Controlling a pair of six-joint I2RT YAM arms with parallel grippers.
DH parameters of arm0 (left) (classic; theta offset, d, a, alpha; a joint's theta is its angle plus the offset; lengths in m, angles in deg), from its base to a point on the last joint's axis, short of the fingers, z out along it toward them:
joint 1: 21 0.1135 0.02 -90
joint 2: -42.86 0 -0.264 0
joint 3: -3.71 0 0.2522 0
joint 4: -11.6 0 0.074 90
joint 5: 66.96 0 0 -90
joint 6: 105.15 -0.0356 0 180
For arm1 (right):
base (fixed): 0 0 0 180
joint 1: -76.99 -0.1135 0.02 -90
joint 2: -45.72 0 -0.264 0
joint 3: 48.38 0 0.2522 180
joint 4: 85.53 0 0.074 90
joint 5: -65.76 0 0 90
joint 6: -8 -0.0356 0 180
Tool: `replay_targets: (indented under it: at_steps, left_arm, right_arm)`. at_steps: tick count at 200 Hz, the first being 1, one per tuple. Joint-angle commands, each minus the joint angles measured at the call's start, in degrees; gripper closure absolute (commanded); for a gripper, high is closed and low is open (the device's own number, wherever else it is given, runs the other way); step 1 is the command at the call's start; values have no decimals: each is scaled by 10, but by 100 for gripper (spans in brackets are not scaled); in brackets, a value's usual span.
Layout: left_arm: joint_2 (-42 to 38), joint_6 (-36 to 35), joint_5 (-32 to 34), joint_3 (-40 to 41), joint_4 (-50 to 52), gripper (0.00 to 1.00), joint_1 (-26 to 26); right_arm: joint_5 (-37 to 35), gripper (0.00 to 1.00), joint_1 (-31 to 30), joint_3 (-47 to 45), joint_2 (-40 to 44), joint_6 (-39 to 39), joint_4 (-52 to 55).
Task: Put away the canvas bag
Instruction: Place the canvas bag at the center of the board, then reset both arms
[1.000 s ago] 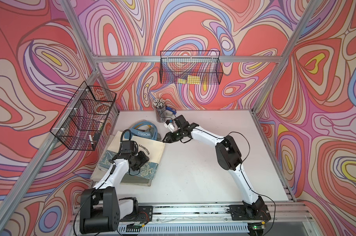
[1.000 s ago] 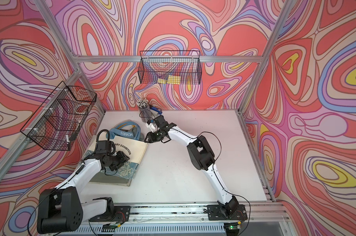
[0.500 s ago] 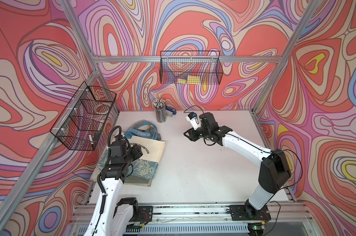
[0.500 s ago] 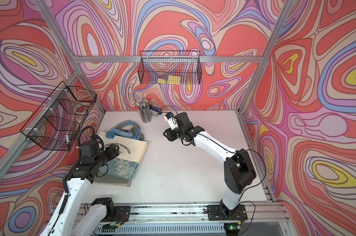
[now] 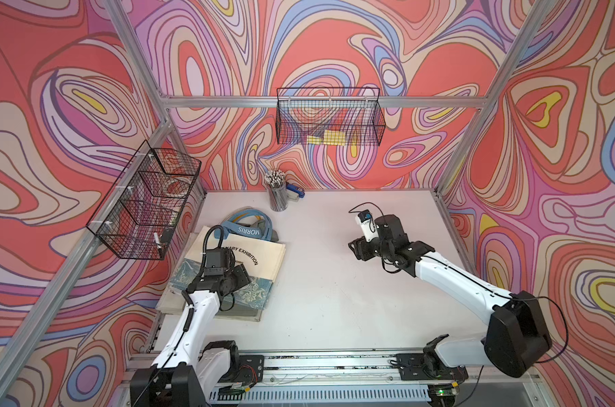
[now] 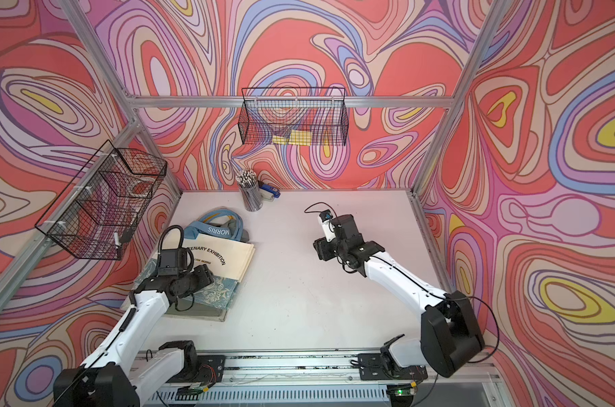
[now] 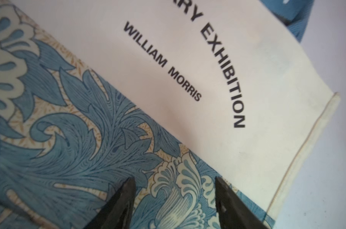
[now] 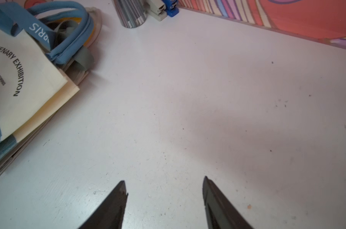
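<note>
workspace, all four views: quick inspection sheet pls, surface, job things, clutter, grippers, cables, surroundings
surface: white table, a few dark specks.
job's things: canvas bag lying flat on folded fabric at the table's left edge, blue handles bunched behind it.
clutter: pencil cup and stapler by the back wall.
grippers: left gripper fingers apart over the bag's floral print, holding nothing; right gripper fingers apart over bare table.
cables: black cable looped above the left wrist, thin cable at the right wrist.
surroundings: back basket holding yellow pads; side basket.
</note>
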Motion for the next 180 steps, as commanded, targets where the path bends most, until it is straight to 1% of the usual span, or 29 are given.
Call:
replay_targets:
  at_steps: [1, 3, 6, 19, 29, 32, 45, 49, 53, 54, 66, 81, 84, 92, 98, 102, 111, 116, 122, 127, 142, 146, 149, 157, 168, 175, 180]
  left_arm:
    - [-64, -73, 9, -10, -63, 30, 1]
    - [-69, -80, 11, -8, -71, 30, 0]
    - [-77, -91, 17, -3, -82, 29, 0]
    - [-101, -127, 52, 22, -131, 24, 0]
    - [-109, -158, 66, 44, -189, 22, 1]
    - [-110, -167, 68, 67, -202, 22, 0]
    - [-109, -192, 74, 117, -280, 19, 1]
    - [-108, -195, 75, 134, -313, 17, 0]
    - [-106, -196, 75, 151, -344, 4, 0]
    - [-106, -196, 75, 155, -352, 2, 0]
    - [-90, -188, 73, 205, -482, 1, 1]
    - [-35, -209, 46, 243, -627, 1, -1]
    - [-20, -211, 47, 244, -645, 1, -1]
    - [22, -212, 58, 243, -678, 1, -1]
    - [53, -208, 67, 243, -707, 1, -1]
    - [76, -206, 66, 245, -733, 1, 0]
    - [129, -206, 53, 246, -797, 1, 0]
    - [152, -200, 43, 245, -831, 1, 0]
    - [177, -197, 30, 242, -864, 1, -1]
    - [200, -208, 15, 236, -880, 1, -2]
    - [253, -218, -4, 229, -911, 1, -2]
    - [269, -217, -5, 228, -926, 1, -2]
    - [281, -218, -6, 228, -938, 1, -2]
    - [312, -220, -14, 228, -971, 1, -2]
    - [340, -221, -20, 225, -1008, 1, -2]
    - [326, -216, -2, 214, -967, 1, -2]
    - [311, -210, 14, 200, -916, 1, -2]
  right_arm:
    - [-26, 8, 54, -40, 38, 10, -47]
    - [-26, 4, 59, -43, 40, 11, -53]
    - [-25, 2, 67, -48, 44, 12, -61]
    - [-29, 2, 100, -67, 52, 24, -100]
    - [-36, 2, 120, -81, 48, 28, -138]
    - [-39, 2, 125, -84, 45, 29, -149]
    - [-56, 2, 151, -97, 20, 22, -199]
    - [-54, 2, 161, -101, 9, 18, -215]
    - [-52, 2, 169, -106, -1, 15, -234]
    - [-52, 2, 172, -108, -3, 15, -239]
    - [-63, 1, 190, -135, -36, 11, -321]
    - [-92, 1, 197, -180, -72, 14, -449]
    - [-94, 2, 198, -188, -81, 18, -477]
    - [-96, 2, 198, -199, -97, 47, -503]
    - [-102, 2, 198, -214, -111, 50, -546]
    - [-107, 2, 199, -218, -117, 44, -549]
    - [-89, 2, 205, -244, -139, 49, -604]
    - [-84, 2, 204, -267, -150, 53, -665]
    - [-96, 2, 205, -287, -151, 45, -694]
    - [-91, 2, 214, -298, -148, 35, -706]
    - [-36, 2, 221, -339, -191, 51, -828]
    - [-37, 2, 221, -345, -203, 49, -858]
    - [-39, 2, 222, -343, -203, 47, -849]
    - [-28, 1, 225, -324, -187, 46, -785]
    - [-6, 2, 239, -304, -198, 34, -770]
    - [6, 2, 248, -287, -193, 29, -724]
    - [14, 2, 254, -287, -194, 25, -730]
